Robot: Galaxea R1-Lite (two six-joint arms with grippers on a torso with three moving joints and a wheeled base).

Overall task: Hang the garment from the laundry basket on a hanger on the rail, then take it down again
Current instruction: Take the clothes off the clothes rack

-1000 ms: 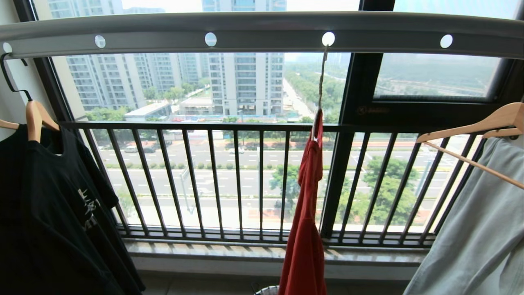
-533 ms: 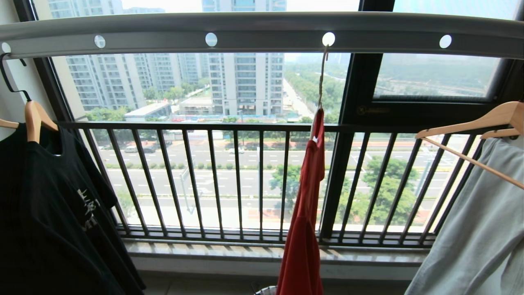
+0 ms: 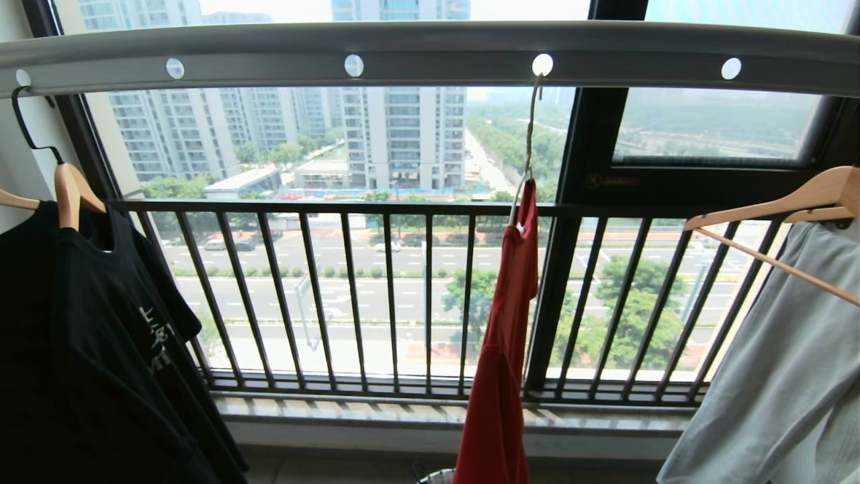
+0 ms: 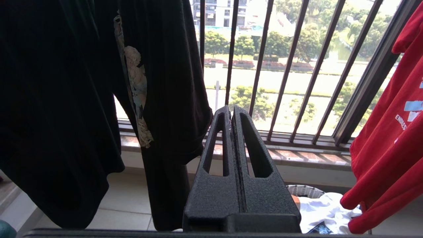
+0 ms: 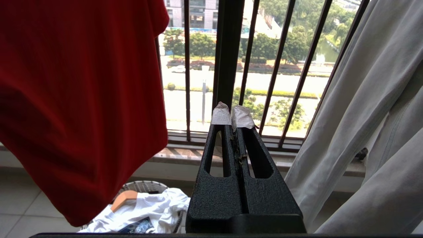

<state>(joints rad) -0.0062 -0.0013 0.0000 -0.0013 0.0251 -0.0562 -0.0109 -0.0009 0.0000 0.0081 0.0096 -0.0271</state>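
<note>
The garment (image 3: pixel 500 349), a red T-shirt, hangs edge-on from the hanger (image 3: pixel 529 128), a thin pale wire one. Its hook sits in a round hole of the grey rail (image 3: pixel 430 57). The laundry basket (image 3: pixel 437 476) peeks in below the shirt. Neither gripper shows in the head view. My left gripper (image 4: pixel 231 110) is shut and empty, held low between a black shirt and the garment (image 4: pixel 390 132), with the laundry basket (image 4: pixel 305 191) beyond it. My right gripper (image 5: pixel 232 110), with white-taped tips, is also shut and empty, between the garment (image 5: pixel 82 99) and a pale cloth.
A black T-shirt (image 3: pixel 101 349) hangs on a wooden hanger at the left. A pale grey garment (image 3: pixel 779 376) hangs on wooden hangers at the right. A black barred window railing (image 3: pixel 390 296) stands behind. The laundry basket (image 5: pixel 142 186) holds a white T-shirt (image 5: pixel 148 208) and a wooden hanger (image 5: pixel 122 199).
The whole head view has stayed nearly the same. The red garment sways a little on its hanger.
</note>
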